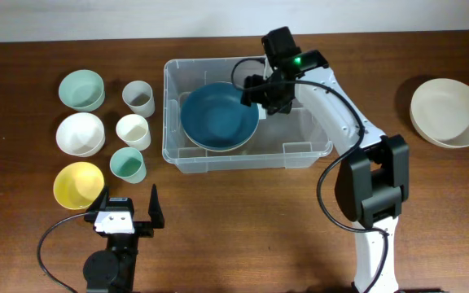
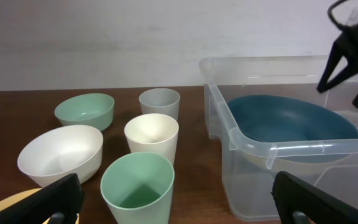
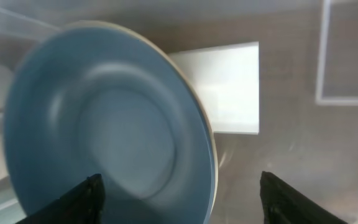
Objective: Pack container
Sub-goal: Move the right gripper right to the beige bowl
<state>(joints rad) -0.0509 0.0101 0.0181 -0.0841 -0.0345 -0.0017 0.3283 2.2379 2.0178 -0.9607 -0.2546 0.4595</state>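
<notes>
The container [image 1: 303, 137], a large clear plastic bin, stands at the table's centre. A dark blue bowl [image 1: 218, 116] lies in its left half, upright. My right gripper [image 1: 267, 96] hangs open over the bowl's right rim. In the right wrist view the blue bowl [image 3: 110, 124] fills the left side, and its rim runs between the spread fingers [image 3: 284, 199] without touching them. The white label [image 3: 229, 87] shows on the container's base [image 3: 303, 143]. My left gripper [image 1: 129, 207] rests open near the front left edge, holding nothing.
Left of the bin stand a mint bowl [image 1: 81, 89], a white bowl [image 1: 81, 133], a yellow bowl [image 1: 78, 185], a grey cup [image 1: 138, 98], a cream cup [image 1: 133, 130] and a mint cup [image 1: 127, 164]. A beige bowl [image 1: 449, 112] sits far right.
</notes>
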